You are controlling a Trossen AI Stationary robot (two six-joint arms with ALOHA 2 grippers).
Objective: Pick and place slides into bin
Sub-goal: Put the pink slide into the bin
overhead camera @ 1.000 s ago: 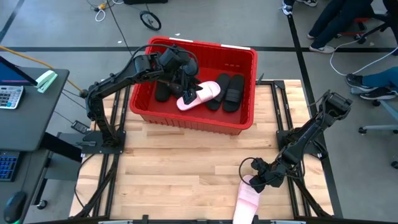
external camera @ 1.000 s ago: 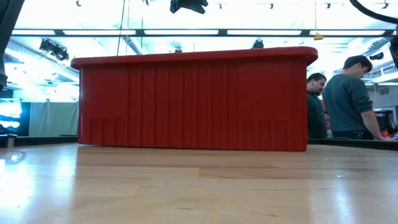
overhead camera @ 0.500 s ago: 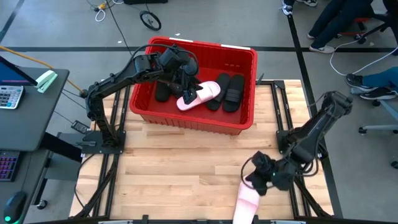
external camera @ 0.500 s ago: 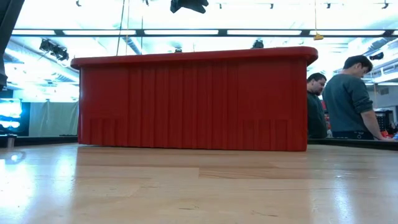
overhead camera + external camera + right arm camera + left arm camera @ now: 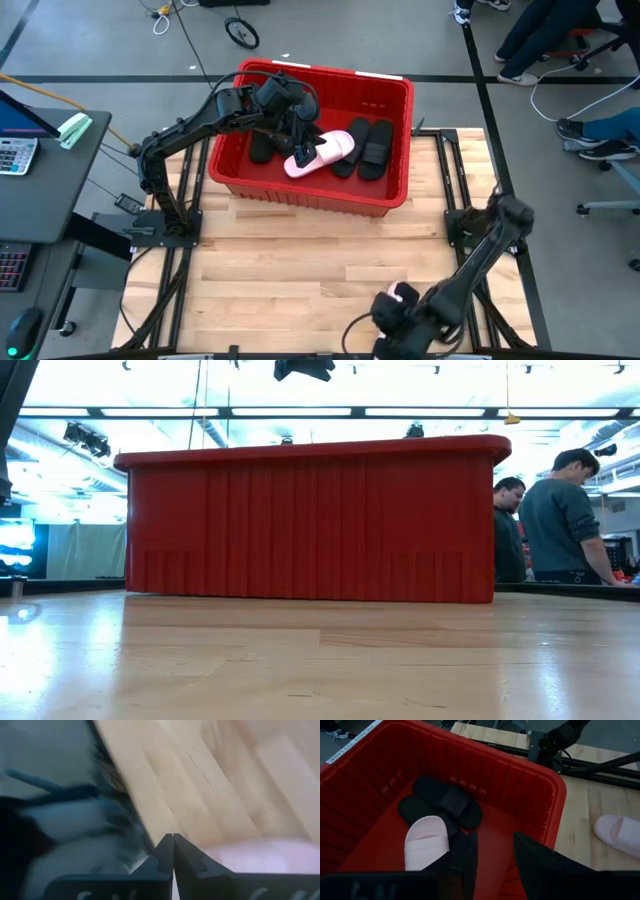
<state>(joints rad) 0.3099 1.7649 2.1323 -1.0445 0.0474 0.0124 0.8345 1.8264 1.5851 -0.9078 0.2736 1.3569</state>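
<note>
The red bin (image 5: pixel 300 195) stands at the table's far middle. A pale pink slide (image 5: pixel 325 152) and several black slides (image 5: pixel 370 148) lie on its floor. My left gripper (image 5: pixel 495 860) hangs open above the bin's inside, beside the pink slide (image 5: pixel 425 842), with nothing between its fingers. A second pink slide (image 5: pixel 405 293) lies on the wood at the near edge, mostly hidden under my right arm. My right gripper (image 5: pixel 173 847) is shut above this slide (image 5: pixel 255 855), with nothing between its fingers.
Bare wooden table (image 5: pixel 290 270) spreads between the bin and the near edge. Black frame rails (image 5: pixel 455 215) run along both sides. A desk with a calculator (image 5: pixel 15 155) stands at the left. People (image 5: pixel 560 520) stand beyond the table's right.
My right gripper has risen and swung toward the table's near edge and a little left, rolling as it went. It has stayed shut. The pink slide at the near edge lies where it was.
</note>
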